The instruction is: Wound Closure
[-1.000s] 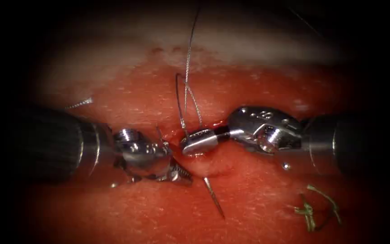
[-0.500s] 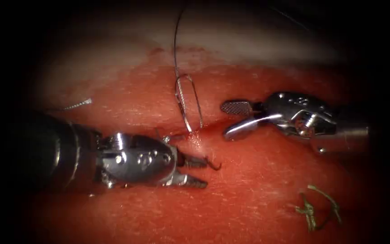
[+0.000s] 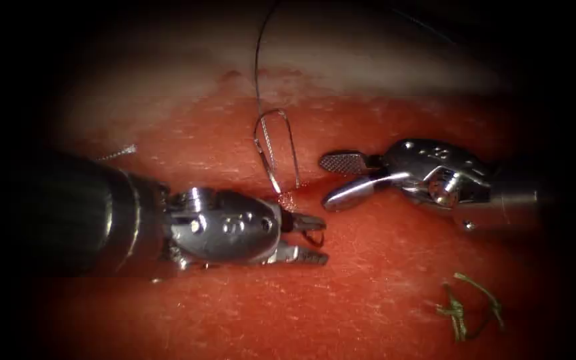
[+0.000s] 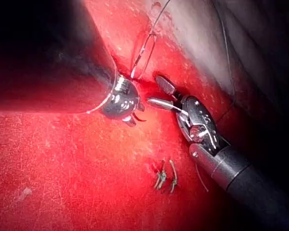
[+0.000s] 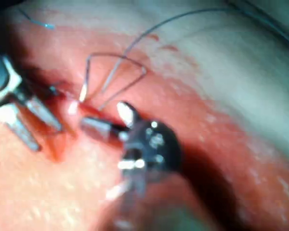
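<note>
The left tool reaches in from the left with its jaws open, just below the cut. A small dark curved piece of the needle sticks out of the tissue between those jaws; the rest of its curve is hidden. The right tool hovers up and to the right of the cut, open and holding nothing. A loop of thread rises from the cut and runs off upward. The left wrist view has the left tool, the right tool and the loop.
Greenish cut ends of thread lie on the tissue at the lower right, and a short pale thread end lies at the left. Red fluid wets the tissue around the cut. The right wrist view has the right tool beside the left tool's jaws.
The right tool let go at the cut, opened and drew back up and right. The left tool advanced right, its open jaws around the needle's exposed arc. The long needle shaft below the cut vanished.
</note>
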`<state>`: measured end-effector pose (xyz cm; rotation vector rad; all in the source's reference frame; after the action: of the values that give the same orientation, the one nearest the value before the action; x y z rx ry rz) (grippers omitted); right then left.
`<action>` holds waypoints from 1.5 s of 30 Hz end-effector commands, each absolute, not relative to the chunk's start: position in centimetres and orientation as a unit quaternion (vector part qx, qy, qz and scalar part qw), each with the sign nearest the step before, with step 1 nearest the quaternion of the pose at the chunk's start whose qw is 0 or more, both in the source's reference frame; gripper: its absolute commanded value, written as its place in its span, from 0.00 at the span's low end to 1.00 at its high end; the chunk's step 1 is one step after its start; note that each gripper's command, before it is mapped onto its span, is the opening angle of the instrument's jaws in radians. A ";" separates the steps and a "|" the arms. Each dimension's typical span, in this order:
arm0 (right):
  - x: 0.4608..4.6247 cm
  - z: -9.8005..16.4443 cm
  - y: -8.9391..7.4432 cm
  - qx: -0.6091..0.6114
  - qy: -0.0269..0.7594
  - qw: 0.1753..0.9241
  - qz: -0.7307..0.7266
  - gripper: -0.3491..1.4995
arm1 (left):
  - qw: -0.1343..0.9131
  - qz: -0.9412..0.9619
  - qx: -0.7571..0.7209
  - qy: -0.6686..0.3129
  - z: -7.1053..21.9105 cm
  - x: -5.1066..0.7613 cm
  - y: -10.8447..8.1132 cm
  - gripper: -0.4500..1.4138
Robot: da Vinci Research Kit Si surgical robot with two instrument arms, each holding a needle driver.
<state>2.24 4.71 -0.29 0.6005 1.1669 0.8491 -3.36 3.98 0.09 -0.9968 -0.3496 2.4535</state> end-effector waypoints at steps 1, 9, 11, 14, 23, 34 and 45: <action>2.30 -0.2 4.7 0.272 0.526 0.709 0.382 0.85 | 0.232 0.893 -0.363 -0.130 0.2 -3.42 3.9 0.47; 2.30 -0.2 4.7 0.272 0.526 0.709 0.382 0.84 | 0.316 0.868 -0.363 -0.126 0.1 -3.36 3.9 0.05; 2.30 -0.2 4.7 0.272 0.527 0.709 0.382 0.84 | 0.393 0.836 -0.369 -0.100 0.0 -3.31 3.9 0.05; 2.28 -0.2 4.7 0.273 0.526 0.709 0.381 0.84 | 0.448 0.795 -0.396 -0.101 -0.2 -3.27 4.0 0.05; 2.23 -0.3 4.7 0.275 0.526 0.709 0.380 0.83 | 0.525 0.660 -0.456 -0.286 -0.3 -3.41 4.0 0.05; 2.23 -0.3 4.6 0.275 0.526 0.709 0.380 0.82 | 0.514 0.480 -0.500 -0.506 -0.9 -3.13 4.2 0.05; 2.22 -0.3 4.6 0.275 0.526 0.709 0.380 0.81 | 0.351 0.691 -0.548 -0.315 -1.4 -2.82 4.5 0.05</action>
<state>2.16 4.62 -0.37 0.6088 1.1664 0.8441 -2.74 4.62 -1.45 -1.4115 -0.7656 1.8439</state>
